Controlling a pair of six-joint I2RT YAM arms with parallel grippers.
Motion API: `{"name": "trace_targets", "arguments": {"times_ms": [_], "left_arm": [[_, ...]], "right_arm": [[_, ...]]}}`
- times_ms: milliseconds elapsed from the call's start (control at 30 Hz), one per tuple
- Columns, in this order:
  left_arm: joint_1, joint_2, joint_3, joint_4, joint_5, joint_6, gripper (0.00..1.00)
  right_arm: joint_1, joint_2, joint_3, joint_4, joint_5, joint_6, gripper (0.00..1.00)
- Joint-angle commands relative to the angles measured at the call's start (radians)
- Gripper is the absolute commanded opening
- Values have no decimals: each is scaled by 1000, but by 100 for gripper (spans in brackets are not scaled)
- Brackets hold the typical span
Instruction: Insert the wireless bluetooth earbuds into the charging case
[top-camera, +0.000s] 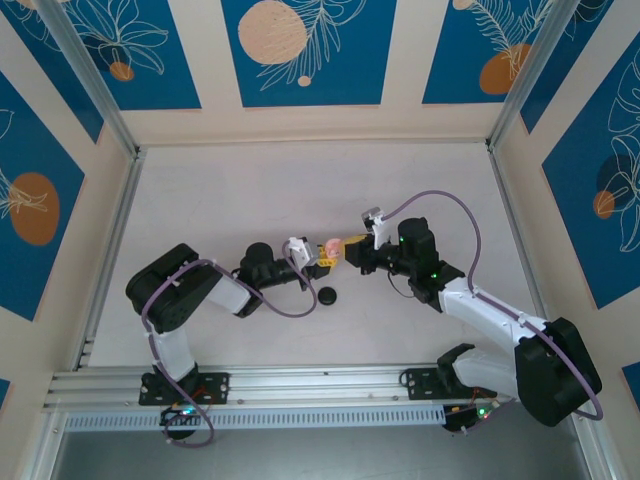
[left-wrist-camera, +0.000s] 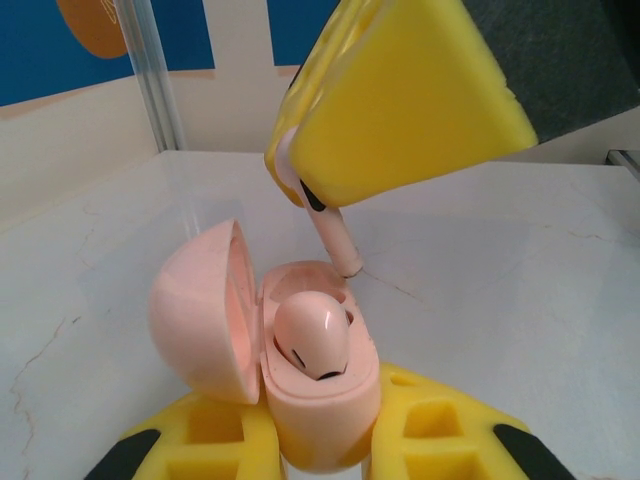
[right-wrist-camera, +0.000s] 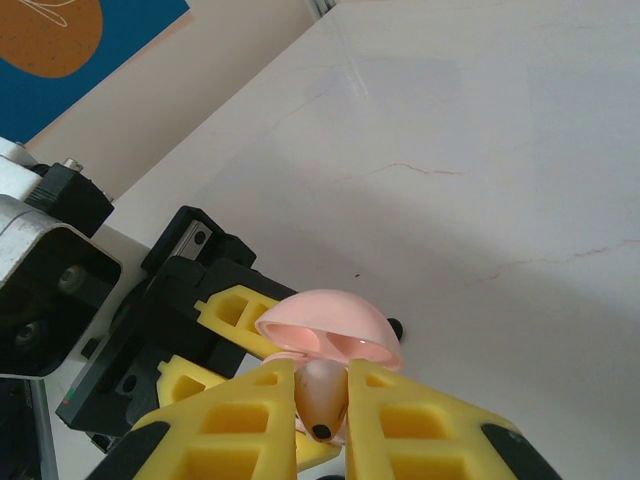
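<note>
Over the worktop (top-camera: 300, 190), the left pincer (left-wrist-camera: 320, 445) grips the open pink case (left-wrist-camera: 200, 310) with one earbud (left-wrist-camera: 312, 340) inside. The right pincer (right-wrist-camera: 321, 385) pinches the other earbud (left-wrist-camera: 338, 240) just above it.

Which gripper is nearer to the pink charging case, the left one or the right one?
Left. The left gripper is shut on the charging case, clamping its lower body; the right gripper holds an earbud just over it.

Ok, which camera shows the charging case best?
Left wrist view: the charging case is close, lid open, one earbud seated. Right wrist view shows it partly, behind the right gripper; top view, a small pink blob.
</note>
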Motion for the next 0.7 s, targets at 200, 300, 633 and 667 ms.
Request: {"name": "trace_targets", "arguments": {"times_ms": [200,300,633,667], "left_arm": [[-12,13,1,78,5,-31,15],[-11,6,-1,78,9,-33,15],[-12,-8,3,78,12,-38,15],[-12,-9,3,78,12,-37,15]], "right_arm": [[11,27,0,42,-18,-22,15],[11,31,0,47,-15,-21,15],[14,40,-3,60,-29,-27,16],[14,40,-3,60,-31,-29,16]]}}
